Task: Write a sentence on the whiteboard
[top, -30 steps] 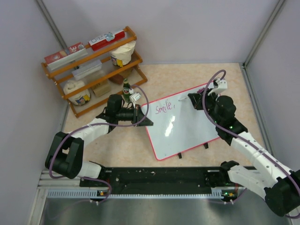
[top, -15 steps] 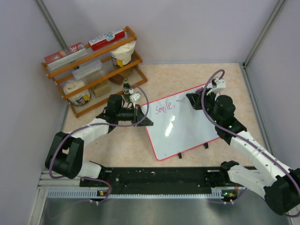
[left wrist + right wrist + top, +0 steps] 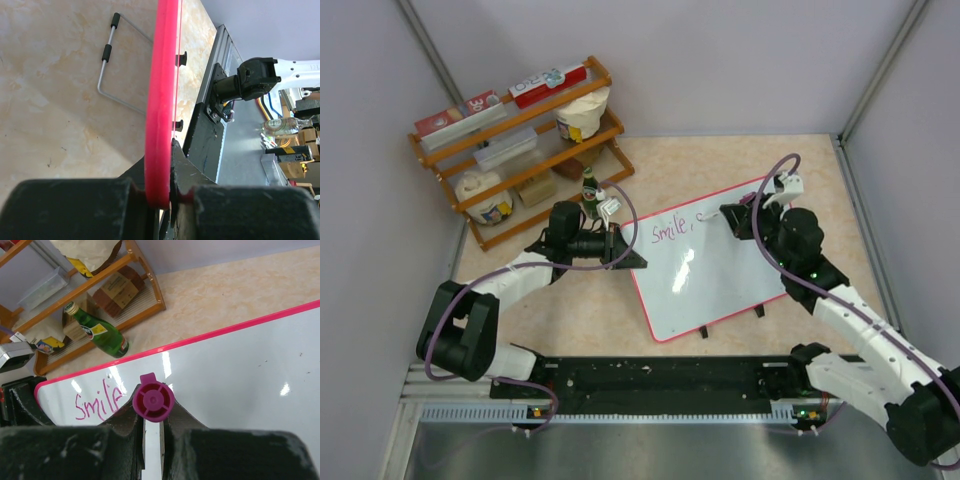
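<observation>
Left wrist shows left hand [image 3: 161, 197] clamping whiteboard [image 3: 162, 75] edge-on; right wrist shows right hand [image 3: 153, 432] gripping marker [image 3: 153, 400].

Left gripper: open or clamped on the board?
Shut: the left gripper pinches the whiteboard by its pink frame in the left wrist view.

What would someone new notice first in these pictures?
The red-framed whiteboard mid-table, with pink writing reading "Smile," near its far left corner. The right arm's fingers hold a magenta marker at the board, while the left arm's fingers clamp its left edge.
</observation>
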Tool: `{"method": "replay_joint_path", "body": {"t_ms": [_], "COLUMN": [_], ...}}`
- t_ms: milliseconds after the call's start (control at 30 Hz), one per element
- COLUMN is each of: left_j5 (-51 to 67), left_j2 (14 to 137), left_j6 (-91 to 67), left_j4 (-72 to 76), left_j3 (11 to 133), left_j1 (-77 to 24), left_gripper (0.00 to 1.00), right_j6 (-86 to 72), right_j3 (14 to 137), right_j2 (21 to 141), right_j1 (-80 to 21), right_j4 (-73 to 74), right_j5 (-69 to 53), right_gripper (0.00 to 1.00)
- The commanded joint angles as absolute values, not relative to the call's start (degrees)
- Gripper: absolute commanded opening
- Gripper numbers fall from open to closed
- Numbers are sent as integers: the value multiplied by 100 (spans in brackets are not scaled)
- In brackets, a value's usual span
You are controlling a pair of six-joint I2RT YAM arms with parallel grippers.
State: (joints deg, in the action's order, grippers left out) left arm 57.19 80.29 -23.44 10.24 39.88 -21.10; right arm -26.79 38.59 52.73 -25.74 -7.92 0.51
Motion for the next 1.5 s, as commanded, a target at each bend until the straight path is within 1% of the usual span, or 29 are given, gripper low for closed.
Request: {"method": "replay_joint_path", "body": {"t_ms": [0, 433, 500, 733, 933, 1167, 1467], "left_j5": [4904, 4904, 4922, 4913, 4913, 4904, 4896], "left_j2": [8279, 8271, 8271, 8235, 8235, 8235, 8227], "left_j6": [-967, -967, -976, -993, -993, -993, -993], "left_j4": [281, 299, 308, 325, 334, 334, 325], "left_j3": [3700, 3674, 3674, 3656, 3647, 3639, 3647], "left_j1": [-2347, -2347, -2347, -2347, -2347, -2347, -2347], "left_gripper": [0, 0, 0, 0, 0, 0, 0], "right_j6": [-2523, -2487, -2496, -2829, -3032, -2910, -2874], "right_j3": [3771, 3621, 3638, 3709, 3770, 3981, 4122], "right_j2": [5151, 5133, 5168, 5300, 5133, 4913, 5071], "right_j1": [-2540, -2531, -2531, -2540, -2540, -2523, -2382], "right_j4": [-589, -676, -721, -905, -1020, -897, -852], "right_j5": [352, 26, -202, -255, -123, 175, 369], "right_gripper": [0, 0, 0, 0, 0, 0, 0]}}
